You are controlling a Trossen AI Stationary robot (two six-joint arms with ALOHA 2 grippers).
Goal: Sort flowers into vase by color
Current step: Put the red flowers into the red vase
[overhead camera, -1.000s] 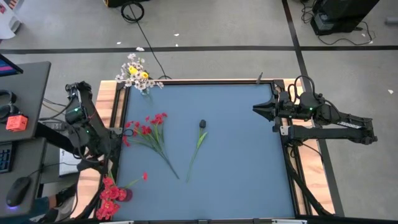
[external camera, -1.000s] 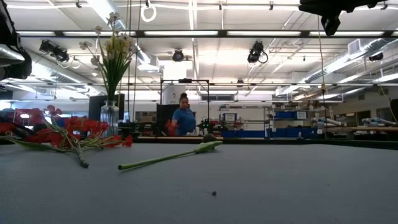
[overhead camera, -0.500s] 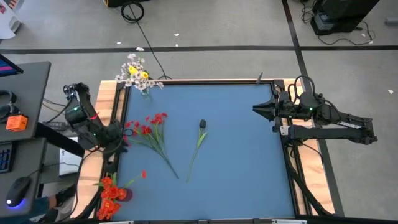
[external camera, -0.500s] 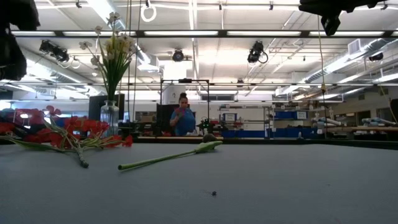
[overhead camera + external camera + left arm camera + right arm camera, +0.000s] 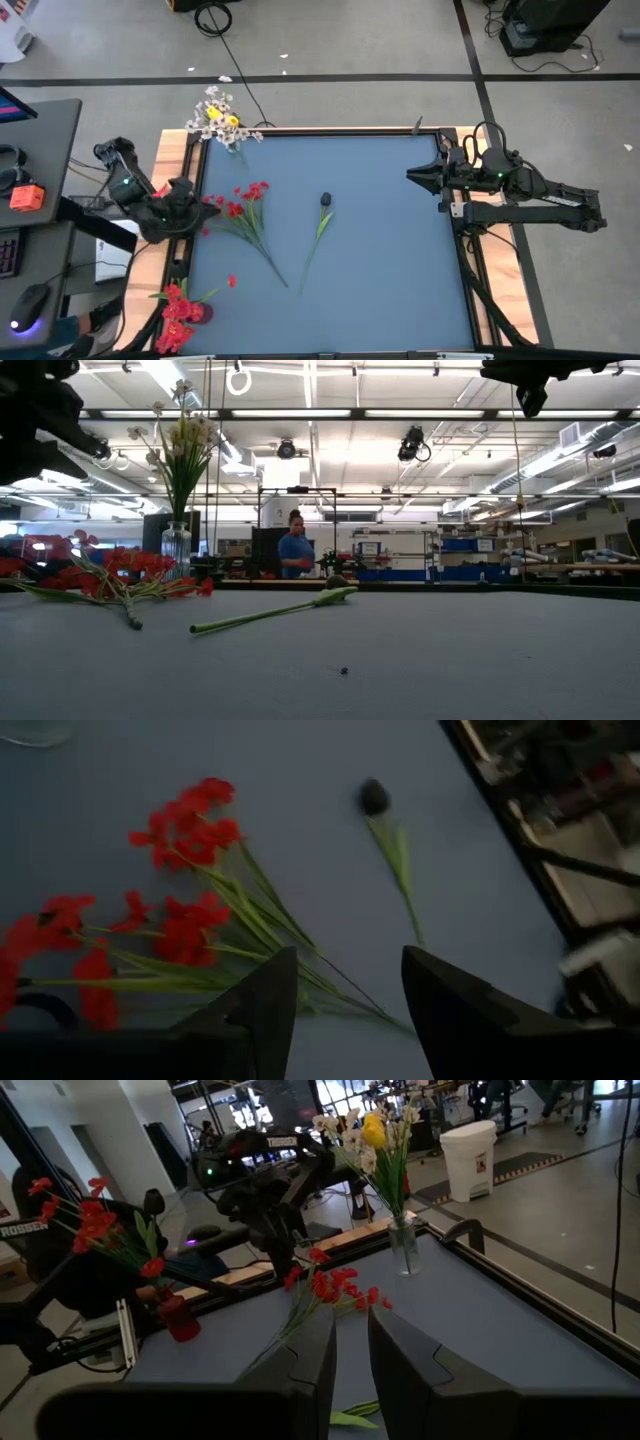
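The left gripper (image 5: pixel 196 205) hovers at the tabletop's (image 5: pixel 380 250) left edge — jaws spread, holding nothing — just beside the red flower sprigs (image 5: pixel 240 215). A dark-budded stem (image 5: pixel 319 228) lies mid-tabletop. The right gripper (image 5: pixel 415 176) waits at the right edge, jaws slightly parted.

The blue-grey matte table (image 5: pixel 380 230) is lit evenly from overhead, with only faint shadows cast beneath the red-blossomed green-stemmed sprigs (image 5: pixel 240 210). In the low view, long fluorescent ceiling strips (image 5: pixel 330 412) are seen glaring, and the near table surface is rendered soft. The left wrist view is dim and motion-blurred, its far corner smeared. The right wrist view is brighter, with the near dark fingers (image 5: pixel 300 1370) out of focus.
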